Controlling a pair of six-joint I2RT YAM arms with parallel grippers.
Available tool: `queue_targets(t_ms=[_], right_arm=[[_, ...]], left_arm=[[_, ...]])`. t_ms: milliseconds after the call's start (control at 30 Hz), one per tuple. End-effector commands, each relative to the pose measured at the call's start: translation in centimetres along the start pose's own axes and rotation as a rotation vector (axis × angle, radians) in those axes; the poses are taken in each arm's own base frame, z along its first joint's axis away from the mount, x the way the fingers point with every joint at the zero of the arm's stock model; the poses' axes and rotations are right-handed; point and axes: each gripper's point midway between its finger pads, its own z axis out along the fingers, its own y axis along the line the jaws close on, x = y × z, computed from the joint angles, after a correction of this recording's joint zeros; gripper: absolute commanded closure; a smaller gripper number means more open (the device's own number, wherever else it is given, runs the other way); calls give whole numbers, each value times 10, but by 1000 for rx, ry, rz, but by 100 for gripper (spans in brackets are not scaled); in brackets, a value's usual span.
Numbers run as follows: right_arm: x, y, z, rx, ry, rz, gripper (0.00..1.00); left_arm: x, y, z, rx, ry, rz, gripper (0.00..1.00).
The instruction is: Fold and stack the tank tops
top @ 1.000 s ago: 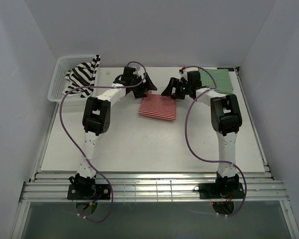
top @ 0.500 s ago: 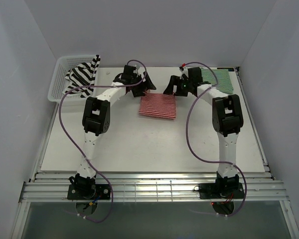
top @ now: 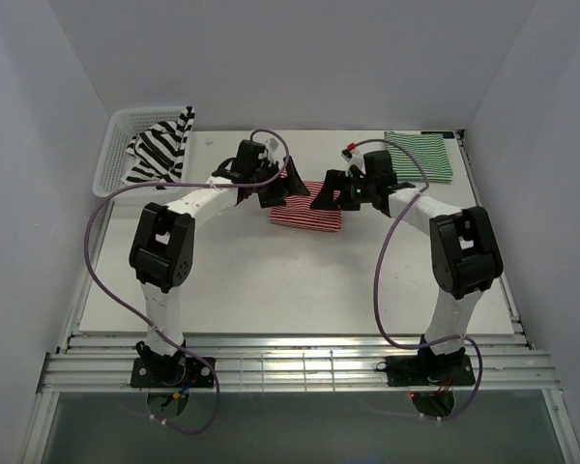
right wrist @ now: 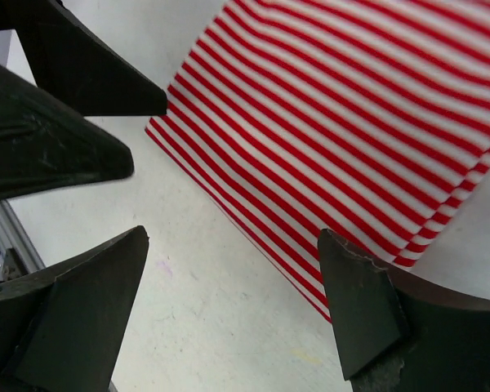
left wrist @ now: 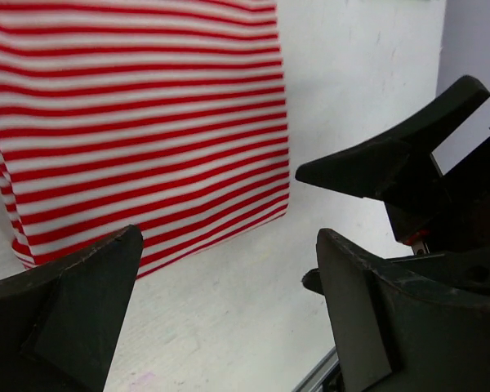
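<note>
The red-and-white tank top [top: 307,207] lies folded flat in the middle of the table; it also shows in the left wrist view [left wrist: 131,114] and in the right wrist view [right wrist: 351,122]. My left gripper [top: 288,184] is open and empty above its far left edge. My right gripper [top: 331,189] is open and empty above its far right edge. The green-and-white tank top [top: 420,155] lies folded at the far right. The black-and-white tank top [top: 159,147] hangs crumpled over the basket's rim.
A white mesh basket [top: 126,130] stands at the far left corner. The white table [top: 300,290] ends at a slotted metal rail along the near edge. Grey walls close in the left, right and back.
Both arms have drawn back toward the near side, and both grippers now hover over the far edge of the red-and-white top. The green-and-white top is now uncovered. The red-and-white top's right side has shifted slightly toward the far side; the other cloths have not moved.
</note>
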Motion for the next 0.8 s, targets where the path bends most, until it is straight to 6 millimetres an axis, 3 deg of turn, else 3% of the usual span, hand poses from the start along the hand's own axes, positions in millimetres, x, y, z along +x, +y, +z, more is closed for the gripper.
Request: queue_targets(t_ms=[0,267,400,533,667,767], right_arm=[[19,-1,16,-48,38,26,10],[57,-48,33,77,114,113,10],[71,-55,27,95,141,141,10],[46,-39,15,83,117,71,10],[7,-19,-5,92,38,-6,10],[-5,-20,-14,148,24,-22,10]], left_arm=[[25,15,7,-5,54,-43,2],[57,77,27,-177,133,-100,2],[65,89,22,-215,160,-116,2],[51,64,8,-150,127,-86,2],[24,28,-17,-85,48,-19,2],[5,10,-42,-77,-30,19,2]])
